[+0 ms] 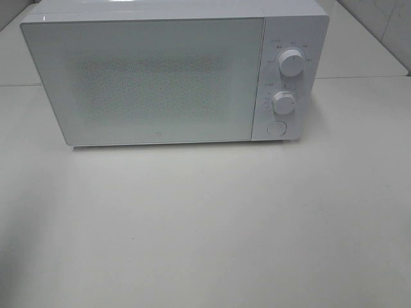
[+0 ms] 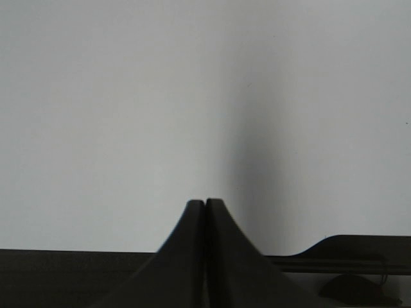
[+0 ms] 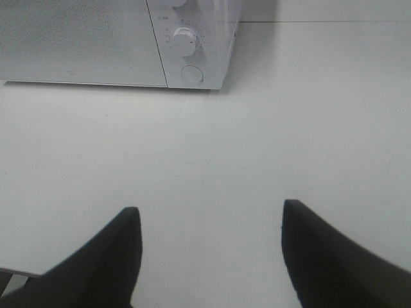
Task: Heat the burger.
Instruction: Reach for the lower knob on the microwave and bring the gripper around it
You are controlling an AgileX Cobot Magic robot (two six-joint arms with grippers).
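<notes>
Both arms are sitting back from the shut microwave (image 1: 160, 77), left gripper (image 2: 205, 204) clenched empty, right gripper (image 3: 209, 215) spread wide, burger showing nowhere, so next is likely calling for pressing the door button (image 1: 276, 128).

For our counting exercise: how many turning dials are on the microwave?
2. The upper dial and the lower dial sit stacked on the right-hand panel of the microwave, above a flat round button.
</notes>
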